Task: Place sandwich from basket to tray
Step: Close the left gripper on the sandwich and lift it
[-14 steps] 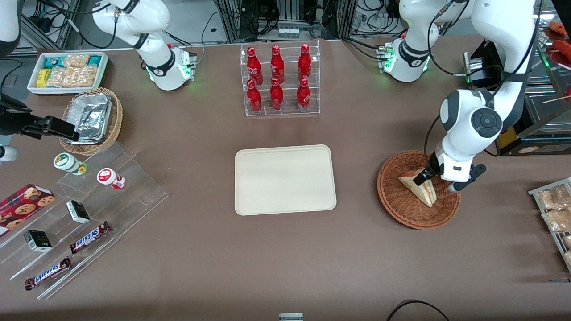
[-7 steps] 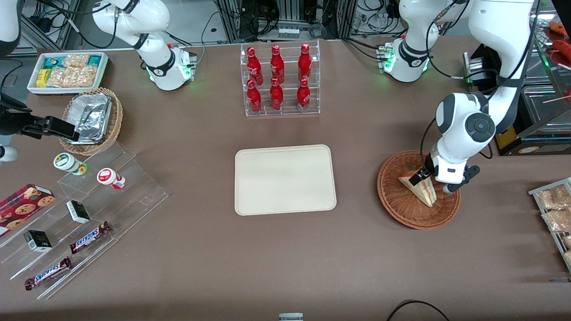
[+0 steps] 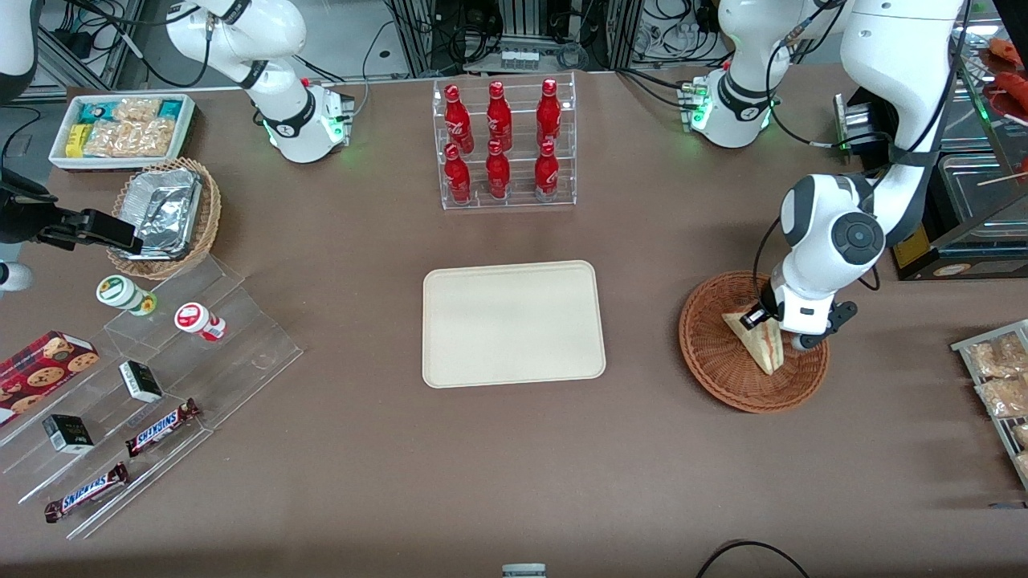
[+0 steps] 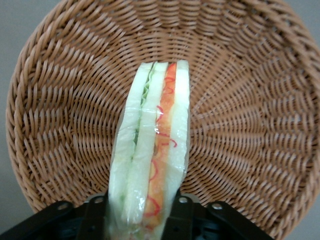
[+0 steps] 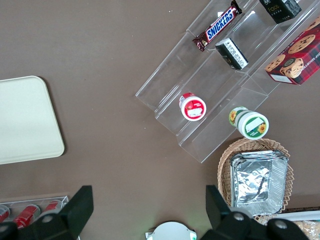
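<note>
The cream tray (image 3: pixel 513 323) lies bare on the worktop (image 3: pixel 514 449), apart from the reddish-brown wicker basket (image 3: pixel 715 371) toward the working arm's end. In that basket stands the sandwich (image 3: pixel 758 343) on edge, the tool (image 3: pixel 773 323) clenched on its upper end, a finger (image 4: pixel 95 216) against each bread face.

six red bottles (image 3: pixel 498 140), two Snickers bars (image 3: pixel 163 426), one tray (image 3: pixel 513 323)

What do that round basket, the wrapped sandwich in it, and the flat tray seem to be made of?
The basket looks like woven reddish-brown wicker, with visible strands. The sandwich is soft white bread with green and orange-red filling, apparently in glossy clear film; the gripper straddles its end. The tray looks like matte cream plastic, though the material is uncertain.
</note>
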